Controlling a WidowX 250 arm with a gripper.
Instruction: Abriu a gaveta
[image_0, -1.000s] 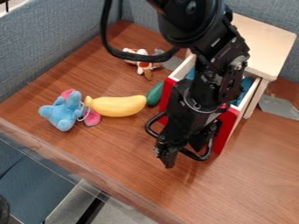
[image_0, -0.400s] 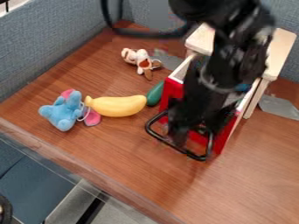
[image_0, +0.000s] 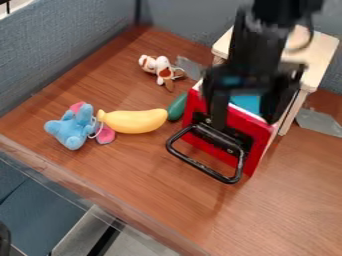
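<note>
Observer: Log entry, drawer rig. Where did the gripper sit on your feed?

Operator: I had it hanging above the drawer, in front of the small wooden cabinet. Jaws: released, fingers spread apart, nothing between them that I could identify as held. I could not tell whether either finger touched the red drawer front

Observer: State of the drawer?

Operator: Open. I recorded its red front standing out from the cabinet, with something bright blue visible inside. The black loop handle projected from the front, toward the near side of the table

Observer: Other items?

Operator: I noted a yellow toy banana lying left of the drawer in my view, its left end by a blue plush animal with pink parts. A dark green rounded object lay between the banana and the drawer front, partly hidden; type undetermined. Farther back lay a brown-and-white plush animal, near a flat grey piece. I logged a second grey piece to the right of the cabinet, flat on the wood-grain surface
</note>
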